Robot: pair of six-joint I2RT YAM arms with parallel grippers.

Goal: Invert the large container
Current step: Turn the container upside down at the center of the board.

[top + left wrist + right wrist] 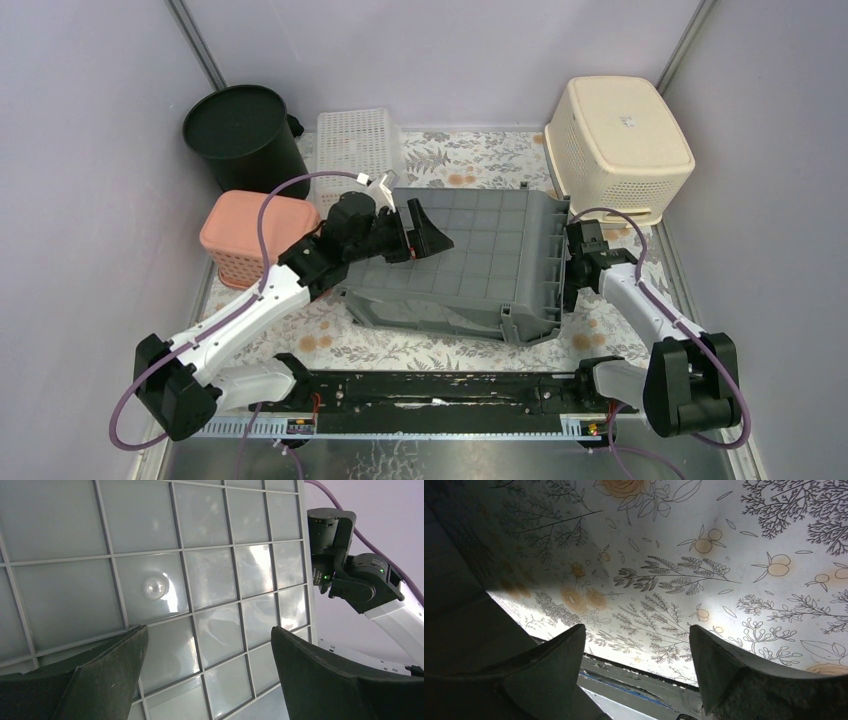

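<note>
The large container (480, 255) is a grey crate in the middle of the table, lying with its gridded base facing up. My left gripper (428, 228) hovers open over the left part of that base. In the left wrist view the grid base (210, 575) fills the picture behind the spread left gripper (209, 635), with nothing between its fingers. My right gripper (573, 262) stands open beside the crate's right rim. In the right wrist view the right gripper (638, 630) holds nothing, with the floral cloth (704, 555) behind it and the crate's dark wall (454, 605) at the left.
A black bin (243, 135) and a white lattice basket (357, 145) stand at the back left. A pink basket (255, 235) sits left of the crate, under the left arm. An upturned cream basket (618, 140) is at the back right. A black rail (440, 390) runs along the near edge.
</note>
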